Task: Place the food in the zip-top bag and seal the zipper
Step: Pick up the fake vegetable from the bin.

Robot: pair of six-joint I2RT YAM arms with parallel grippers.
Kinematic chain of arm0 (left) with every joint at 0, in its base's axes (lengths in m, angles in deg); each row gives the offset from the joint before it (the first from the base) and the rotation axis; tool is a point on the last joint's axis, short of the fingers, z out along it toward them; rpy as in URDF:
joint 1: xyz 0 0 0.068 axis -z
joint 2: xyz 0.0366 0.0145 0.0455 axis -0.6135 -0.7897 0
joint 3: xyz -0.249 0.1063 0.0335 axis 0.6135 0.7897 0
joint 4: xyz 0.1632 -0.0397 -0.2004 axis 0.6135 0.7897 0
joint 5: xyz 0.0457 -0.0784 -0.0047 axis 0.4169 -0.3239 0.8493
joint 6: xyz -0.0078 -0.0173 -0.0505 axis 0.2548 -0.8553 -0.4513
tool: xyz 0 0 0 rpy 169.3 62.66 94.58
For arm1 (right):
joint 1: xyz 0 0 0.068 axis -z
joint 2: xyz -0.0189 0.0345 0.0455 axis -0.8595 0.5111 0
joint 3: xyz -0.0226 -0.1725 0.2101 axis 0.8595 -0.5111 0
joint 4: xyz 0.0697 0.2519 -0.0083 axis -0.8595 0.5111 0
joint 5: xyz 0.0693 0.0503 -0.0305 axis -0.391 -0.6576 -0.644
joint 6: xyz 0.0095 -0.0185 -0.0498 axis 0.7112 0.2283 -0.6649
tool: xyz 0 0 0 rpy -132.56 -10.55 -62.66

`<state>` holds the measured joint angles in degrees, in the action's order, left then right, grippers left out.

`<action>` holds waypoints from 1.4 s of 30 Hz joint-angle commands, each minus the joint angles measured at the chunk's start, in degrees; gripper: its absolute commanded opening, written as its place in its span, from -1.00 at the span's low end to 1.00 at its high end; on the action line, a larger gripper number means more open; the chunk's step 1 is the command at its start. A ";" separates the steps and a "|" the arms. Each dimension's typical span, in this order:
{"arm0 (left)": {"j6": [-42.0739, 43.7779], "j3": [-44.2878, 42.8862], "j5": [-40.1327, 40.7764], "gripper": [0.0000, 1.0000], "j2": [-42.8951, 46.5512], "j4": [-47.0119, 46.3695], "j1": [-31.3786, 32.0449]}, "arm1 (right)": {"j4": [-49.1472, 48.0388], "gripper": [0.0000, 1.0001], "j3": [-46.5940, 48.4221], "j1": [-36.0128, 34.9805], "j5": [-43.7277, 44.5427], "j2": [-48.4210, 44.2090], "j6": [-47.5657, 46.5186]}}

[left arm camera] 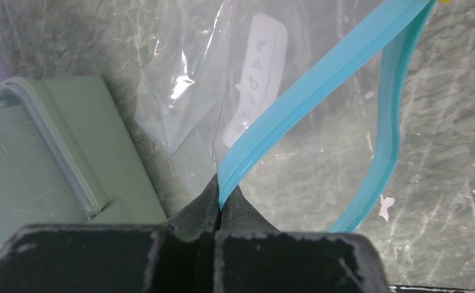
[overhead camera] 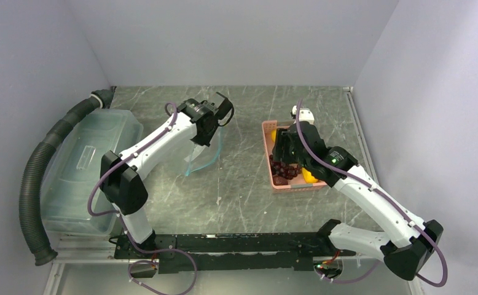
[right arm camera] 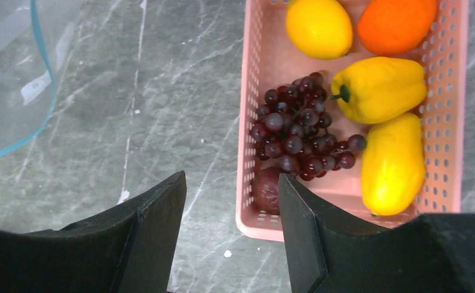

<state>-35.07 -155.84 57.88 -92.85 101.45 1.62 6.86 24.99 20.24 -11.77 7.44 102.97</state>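
My left gripper (left arm camera: 220, 192) is shut on the teal-blue zipper (left arm camera: 320, 91) of the clear zip-top bag (left arm camera: 186, 79), holding one lip up so the mouth gapes. From above, the bag (overhead camera: 203, 157) hangs below that gripper (overhead camera: 215, 117). The food lies in a pink basket (right arm camera: 245, 122): a lemon (right arm camera: 319, 27), an orange ball (right arm camera: 397, 24), a yellow bell pepper (right arm camera: 381, 88), an oblong yellow fruit (right arm camera: 392, 165), a purple grape bunch (right arm camera: 299, 131). My right gripper (right arm camera: 232, 180) stands open above the basket's near left corner, holding nothing.
A dark reddish piece (right arm camera: 267, 189) sits in the basket's corner under the grapes. A translucent lidded bin (overhead camera: 83, 166) and a black corrugated hose (overhead camera: 37, 178) line the left side. Grey walls close in the table on three sides.
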 commanded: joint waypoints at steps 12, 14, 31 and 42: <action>0.89 4.99 -9.39 -1.00 8.24 -9.20 0.26 | 9.00 0.25 3.83 2.81 12.87 -0.02 -3.99; 0.85 6.30 -9.78 -1.00 9.27 -10.14 0.22 | 8.67 0.27 3.45 4.41 12.78 0.53 -4.60; 2.20 14.08 -12.29 -1.00 14.02 -15.77 -0.27 | -0.22 0.36 -0.43 17.98 0.65 10.93 -3.63; 2.44 16.34 -12.14 -1.00 15.42 -17.05 -0.56 | -6.00 0.66 -1.16 22.53 -2.57 18.06 2.37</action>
<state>-33.49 -139.84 46.12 -79.62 86.72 1.22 5.26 24.45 41.16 -12.58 23.99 101.33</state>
